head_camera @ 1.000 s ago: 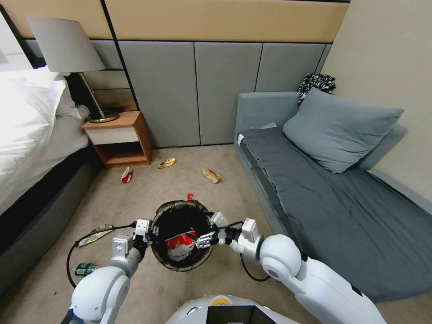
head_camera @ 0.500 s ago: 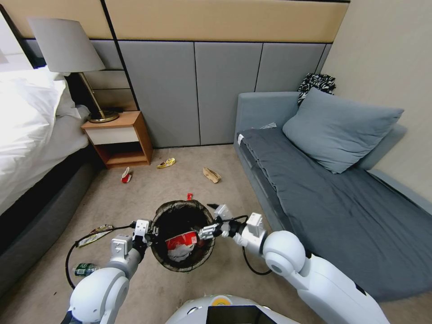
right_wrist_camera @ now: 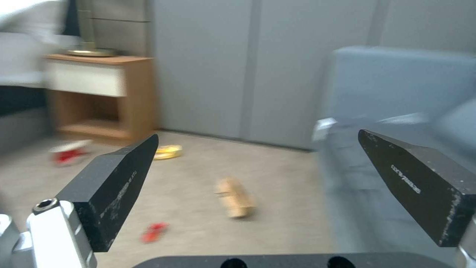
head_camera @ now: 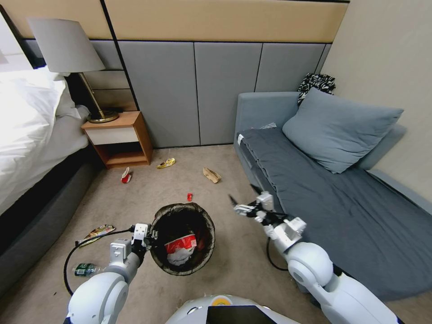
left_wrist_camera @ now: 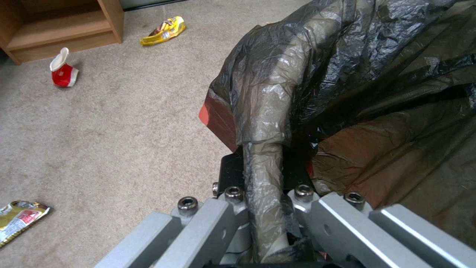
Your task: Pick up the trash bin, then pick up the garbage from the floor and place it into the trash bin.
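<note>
Carpet floor [head_camera: 148,189]: litter far left beside nightstand [head_camera: 118,139]; sofa [head_camera: 324,198] right. Left pincer [head_camera: 150,235] pinches bin [head_camera: 182,237] rim; right pincer [head_camera: 245,200] spread.

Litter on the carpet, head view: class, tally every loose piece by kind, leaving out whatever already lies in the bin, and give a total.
Snack wrappers: 2
Paper cup: 1
Tan paper bag: 1
Plastic bottle: 1
Small red scrap: 1
Total: 6

Head overhead; wrists low, floor [head_camera: 148,189] shared.
</note>
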Controlling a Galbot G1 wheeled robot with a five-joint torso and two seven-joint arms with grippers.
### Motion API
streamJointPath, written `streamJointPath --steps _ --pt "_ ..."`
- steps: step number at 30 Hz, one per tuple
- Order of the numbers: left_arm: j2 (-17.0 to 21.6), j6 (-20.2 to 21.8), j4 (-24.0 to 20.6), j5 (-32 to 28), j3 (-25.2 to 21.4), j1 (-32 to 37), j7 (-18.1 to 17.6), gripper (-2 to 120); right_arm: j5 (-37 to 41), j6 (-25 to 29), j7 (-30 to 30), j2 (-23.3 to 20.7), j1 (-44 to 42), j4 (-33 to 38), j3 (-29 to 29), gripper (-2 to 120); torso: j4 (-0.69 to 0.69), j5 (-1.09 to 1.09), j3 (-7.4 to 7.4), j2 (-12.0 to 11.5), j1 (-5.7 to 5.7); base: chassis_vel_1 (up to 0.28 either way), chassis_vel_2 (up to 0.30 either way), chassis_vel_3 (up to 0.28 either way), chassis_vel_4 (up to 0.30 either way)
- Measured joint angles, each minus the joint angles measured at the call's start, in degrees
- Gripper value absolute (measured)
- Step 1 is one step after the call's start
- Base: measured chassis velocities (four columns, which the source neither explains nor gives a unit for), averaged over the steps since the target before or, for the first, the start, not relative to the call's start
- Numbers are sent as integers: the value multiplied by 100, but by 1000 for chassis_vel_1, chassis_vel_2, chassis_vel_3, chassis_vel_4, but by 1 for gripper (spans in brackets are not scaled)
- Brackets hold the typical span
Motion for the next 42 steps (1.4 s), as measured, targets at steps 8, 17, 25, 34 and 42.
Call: streamJointPath --steps 8,17,25,34,42 --pt "29 -26 -60 -29 -23 6 -38 1 -1009 434 -13 1156 -907 246 383 100 -1 0 0 0 0 0 0 0 0" --pt "43 -50 -60 -26 -72 -30 -46 1 -1890 1128 181 2184 -1557 191 499 100 1 -1 0 0 0 0 0 0 0" --pt "-24 -46 -135 46 -61 3 -47 1 -2011 1485 197 2310 -1914 27 557 100 0 -1 0 0 0 0 0 0 0" --pt "-36 -28 -151 35 -64 -17 -68 1 -1970 1468 185 2265 -1830 -39 534 100 0 -1 0 0 0 0 0 0 0" --pt "-46 -17 -122 -92 -92 -38 -146 1 -1931 1422 177 2225 -1771 -103 509 100 0 0 0 0 0 0 0 0 0"
